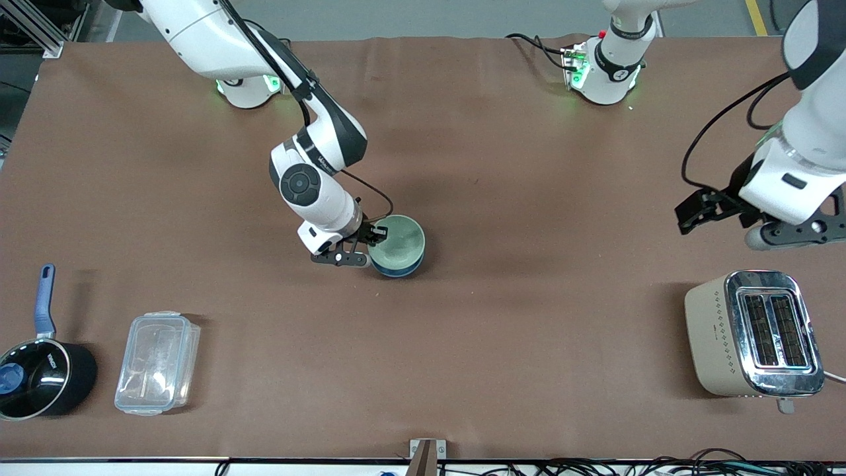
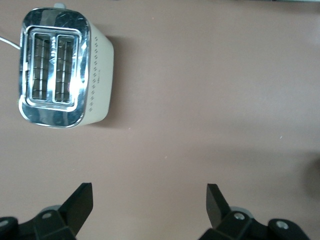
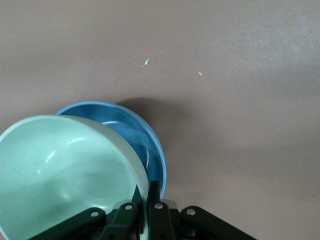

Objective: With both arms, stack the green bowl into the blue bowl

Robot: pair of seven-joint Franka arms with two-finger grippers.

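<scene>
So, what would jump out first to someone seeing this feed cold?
Mid-table, the right pincer is shut on the rim of the green bowl, holding it over the blue bowl, not yet settled in. The left pincer hangs open over bare table near the toaster, on the move.

Down on the brown table (image 1: 502, 198) now, resting near the middle: blue bowl (image 1: 396, 271). Along the edge nearest the front camera, toward the right arm's end: black saucepan (image 1: 46, 377) with a blue handle, and just beside it a clear lidded plastic box (image 1: 157, 362). Well apart, toward the left arm's end: beige-and-chrome toaster (image 1: 753, 334), slots up.
</scene>
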